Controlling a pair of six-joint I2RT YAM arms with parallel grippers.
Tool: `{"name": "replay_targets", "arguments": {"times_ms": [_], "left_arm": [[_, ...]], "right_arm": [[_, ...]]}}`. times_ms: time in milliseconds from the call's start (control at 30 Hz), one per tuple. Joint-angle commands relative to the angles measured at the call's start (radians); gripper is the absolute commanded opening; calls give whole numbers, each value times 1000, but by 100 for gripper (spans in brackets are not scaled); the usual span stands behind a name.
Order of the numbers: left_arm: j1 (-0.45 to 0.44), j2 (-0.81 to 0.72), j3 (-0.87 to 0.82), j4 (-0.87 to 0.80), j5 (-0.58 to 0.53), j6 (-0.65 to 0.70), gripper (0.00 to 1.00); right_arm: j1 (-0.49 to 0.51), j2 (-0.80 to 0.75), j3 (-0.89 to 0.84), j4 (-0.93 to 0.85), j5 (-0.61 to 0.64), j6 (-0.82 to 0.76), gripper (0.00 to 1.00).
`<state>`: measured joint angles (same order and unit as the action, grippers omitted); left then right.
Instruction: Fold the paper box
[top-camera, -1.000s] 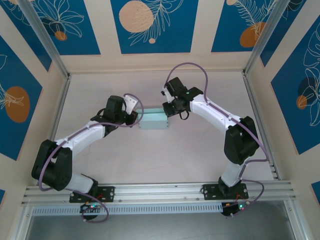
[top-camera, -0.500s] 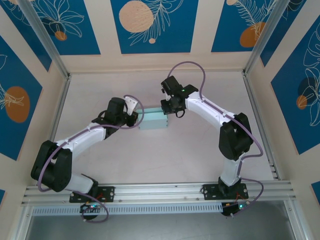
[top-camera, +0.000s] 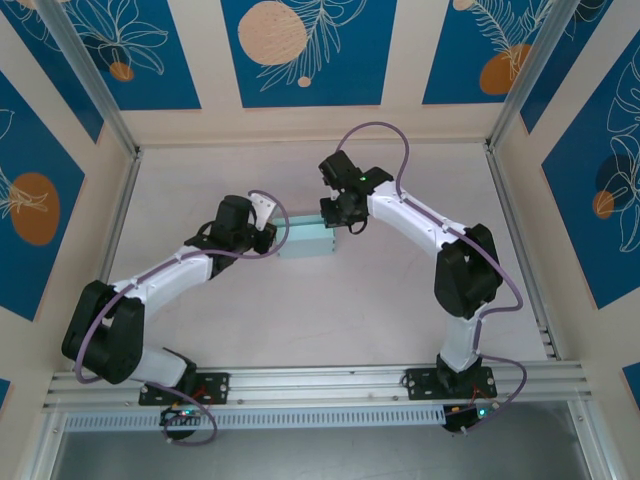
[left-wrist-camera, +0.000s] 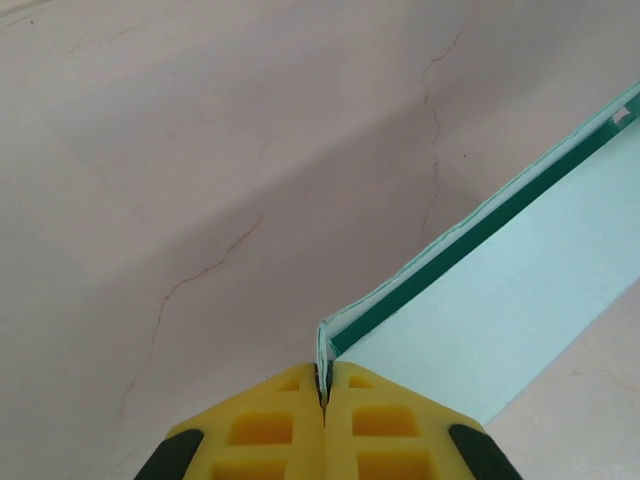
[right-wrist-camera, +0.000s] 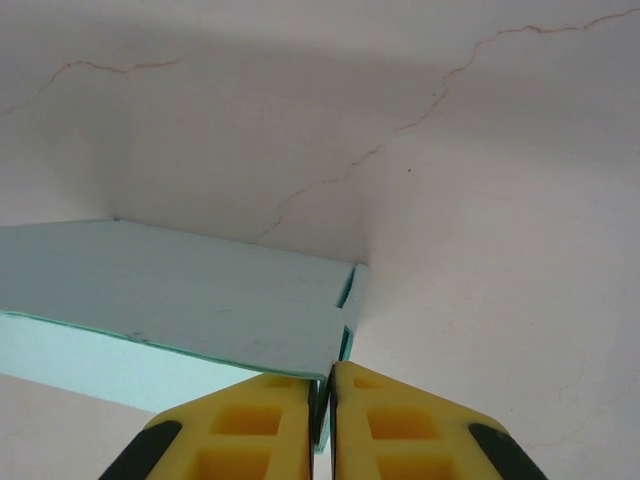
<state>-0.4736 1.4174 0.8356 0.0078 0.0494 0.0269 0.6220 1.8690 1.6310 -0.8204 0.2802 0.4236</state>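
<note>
left fingers (left-wrist-camera: 265, 430) — pinching paper box (left-wrist-camera: 480, 330) edge | right fingers (right-wrist-camera: 400, 430) — pinching its other end

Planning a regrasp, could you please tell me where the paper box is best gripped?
Likely a thin card edge at either end, coming from that end: the paper box is long, and the left gripper and right gripper each pinch one there.

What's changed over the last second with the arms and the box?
The right arm swung leftward, its elbow drawing in, and the right gripper shifted slightly left at the right end of the paper box. Nothing was grabbed or released: it stays shut on that end flap, and the left gripper stays shut on the left edge. The left arm and the box barely moved.
</note>
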Motion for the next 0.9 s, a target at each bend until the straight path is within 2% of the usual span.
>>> {"name": "replay_targets", "arguments": {"times_ms": [0, 200, 433, 867], "left_arm": [[-35, 18, 7, 38, 45, -13, 0], [-37, 32, 5, 41, 34, -35, 0], [-37, 35, 10, 38, 32, -58, 0], [-51, 38, -6, 75, 28, -53, 0]], "right_arm": [[40, 19, 26, 14, -56, 12, 13], [80, 4, -40, 52, 55, 9, 5], [87, -2, -82, 87, 57, 47, 2], [123, 42, 56, 19, 7, 74, 2]]}}
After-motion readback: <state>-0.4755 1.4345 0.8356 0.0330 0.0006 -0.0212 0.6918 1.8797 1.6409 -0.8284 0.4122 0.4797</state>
